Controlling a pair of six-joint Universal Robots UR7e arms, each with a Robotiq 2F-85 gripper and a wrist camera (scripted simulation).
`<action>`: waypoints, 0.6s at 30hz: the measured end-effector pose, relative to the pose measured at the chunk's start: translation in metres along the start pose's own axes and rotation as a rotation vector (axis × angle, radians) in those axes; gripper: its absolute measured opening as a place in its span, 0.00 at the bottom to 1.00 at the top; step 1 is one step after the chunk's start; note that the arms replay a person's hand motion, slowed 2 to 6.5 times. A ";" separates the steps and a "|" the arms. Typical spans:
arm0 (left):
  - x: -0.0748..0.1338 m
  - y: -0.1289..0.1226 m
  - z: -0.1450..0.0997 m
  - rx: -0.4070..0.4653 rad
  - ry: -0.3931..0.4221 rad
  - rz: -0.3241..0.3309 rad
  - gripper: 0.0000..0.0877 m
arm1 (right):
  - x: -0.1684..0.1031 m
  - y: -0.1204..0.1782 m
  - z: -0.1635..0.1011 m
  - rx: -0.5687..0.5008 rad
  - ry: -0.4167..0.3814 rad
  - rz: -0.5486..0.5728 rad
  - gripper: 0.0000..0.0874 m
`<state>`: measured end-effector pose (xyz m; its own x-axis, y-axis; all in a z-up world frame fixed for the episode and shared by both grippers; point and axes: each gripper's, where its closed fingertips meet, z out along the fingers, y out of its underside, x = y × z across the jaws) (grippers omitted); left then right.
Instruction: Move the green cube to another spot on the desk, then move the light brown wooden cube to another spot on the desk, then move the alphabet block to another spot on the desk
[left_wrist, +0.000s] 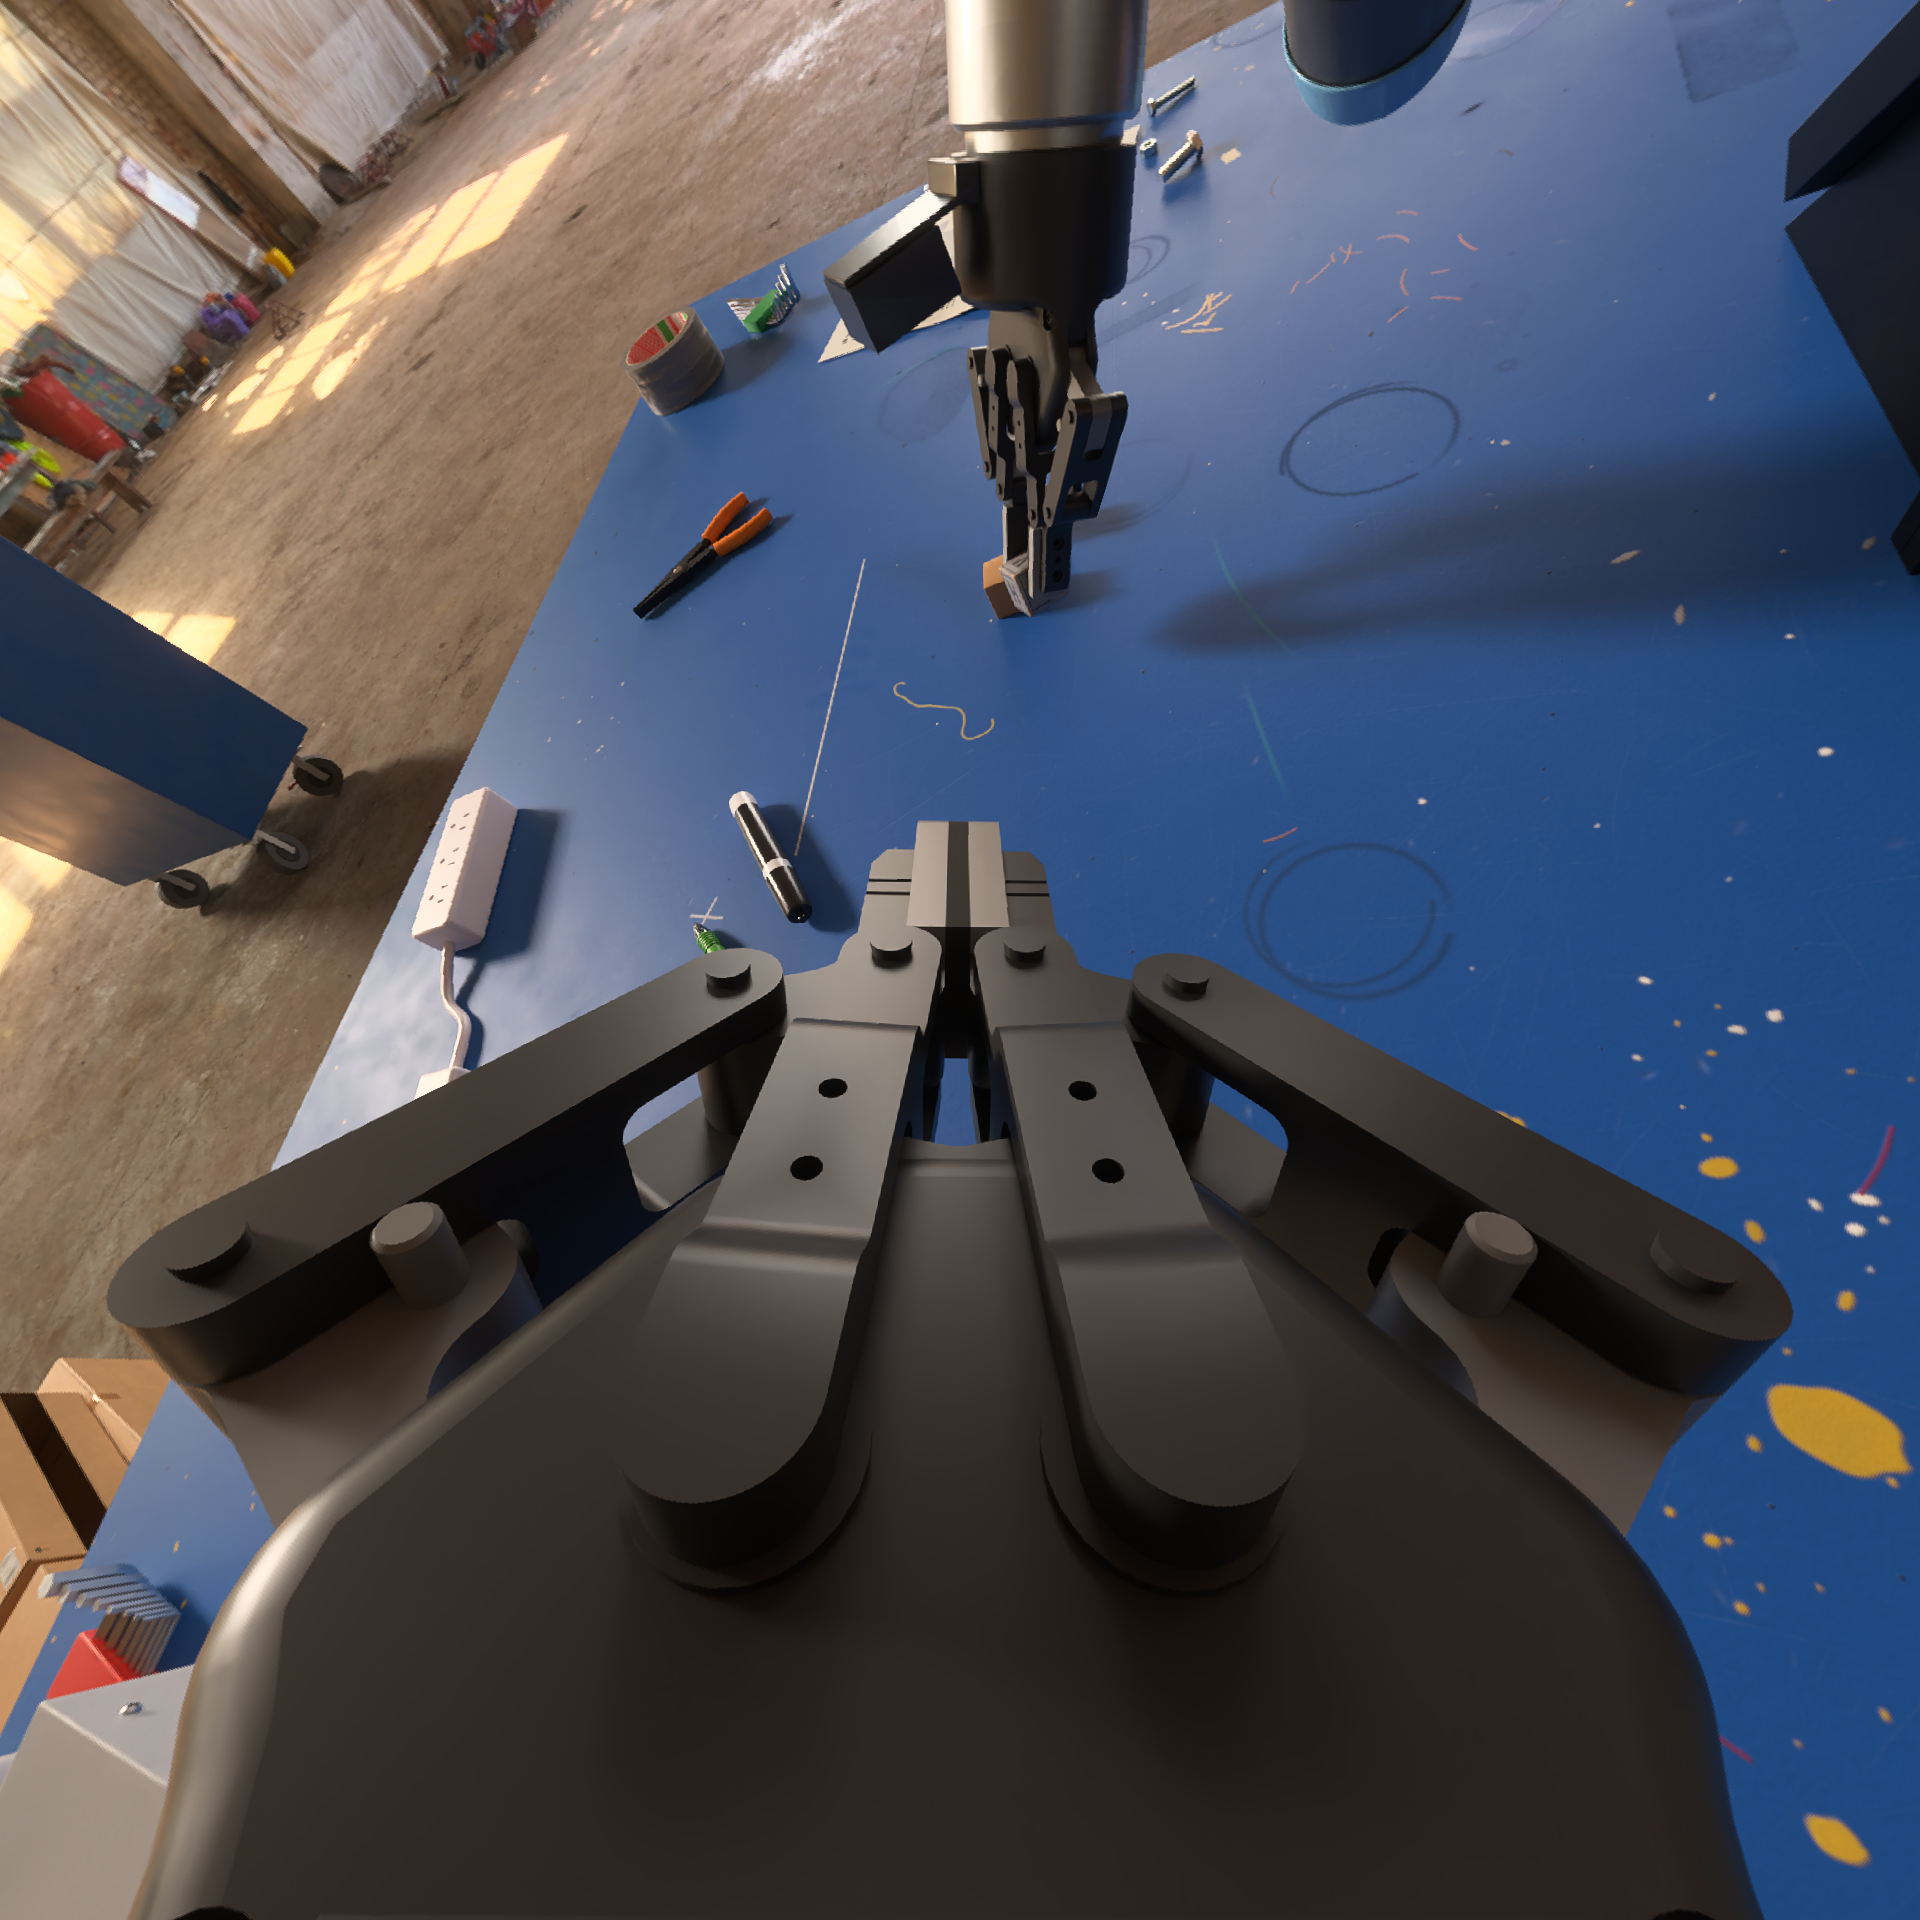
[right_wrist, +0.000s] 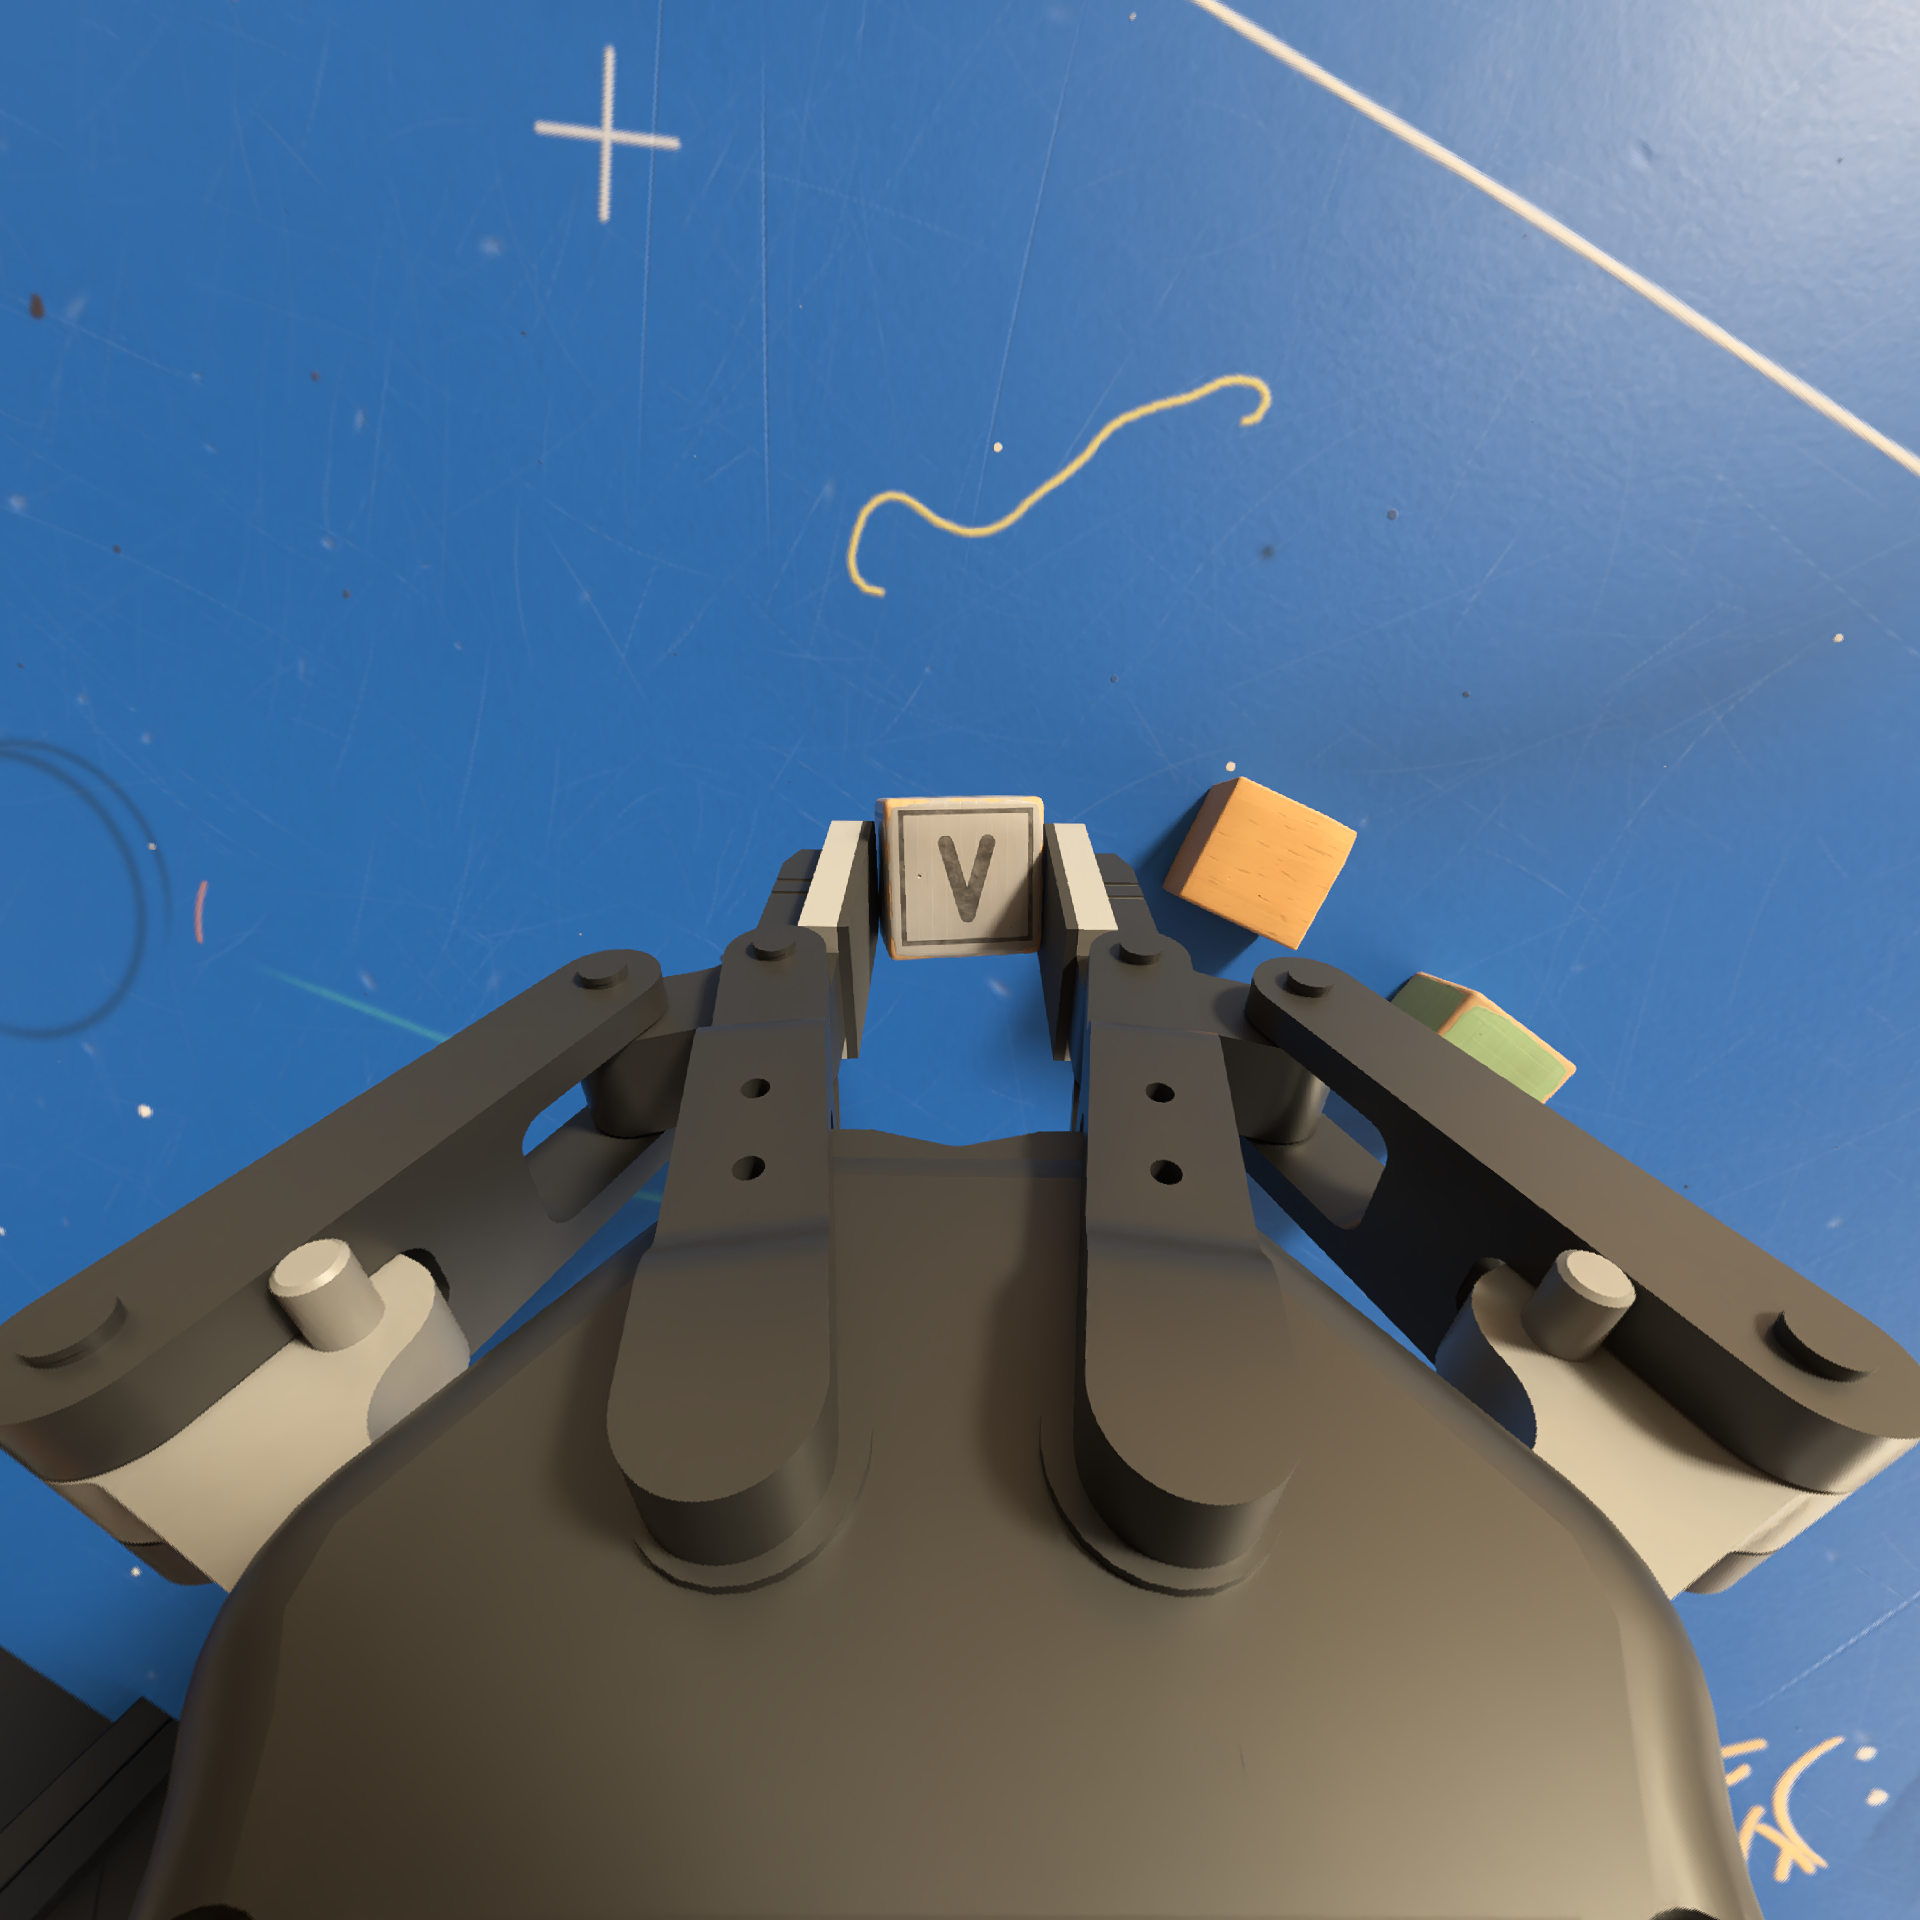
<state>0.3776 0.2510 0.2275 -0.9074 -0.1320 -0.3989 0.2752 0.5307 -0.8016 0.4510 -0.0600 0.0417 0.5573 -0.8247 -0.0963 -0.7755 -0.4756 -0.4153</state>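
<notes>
Right tool (right_wrist: 958, 883) has its pads against both sides of the small grey-faced wooden alphabet block (right_wrist: 958, 873), block a little above the scuffed blue tabletop (right_wrist: 416, 520). Left tool (left_wrist: 957, 875) is pressed together, empty, well apart. Risk: any sideways carry toward the light brown wooden cube (right_wrist: 1260, 860), just beside, could knock it. Only the right wrist view shows the green cube (right_wrist: 1496, 1039); the left wrist view hides it.

Blue surface (left_wrist: 1455, 675), scratched and paint-flecked, carries pliers (left_wrist: 707, 551), marker (left_wrist: 769, 854), power strip (left_wrist: 464, 868), tape roll (left_wrist: 673, 358), two cubes.
</notes>
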 end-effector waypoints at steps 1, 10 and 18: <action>0.000 0.000 0.000 0.000 0.000 -0.001 0.00 | 0.000 0.001 0.002 -0.005 0.003 -0.005 0.32; -0.001 0.001 0.001 -0.001 0.001 -0.005 0.00 | 0.004 0.006 0.014 -0.054 0.027 -0.030 0.32; -0.001 0.002 0.001 -0.005 0.003 -0.007 0.00 | 0.007 0.008 0.019 -0.076 0.041 -0.026 0.32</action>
<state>0.3792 0.2509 0.2256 -0.9101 -0.1335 -0.3922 0.2673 0.5342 -0.8020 0.4542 -0.0636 0.0204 0.5662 -0.8228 -0.0490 -0.7822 -0.5176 -0.3469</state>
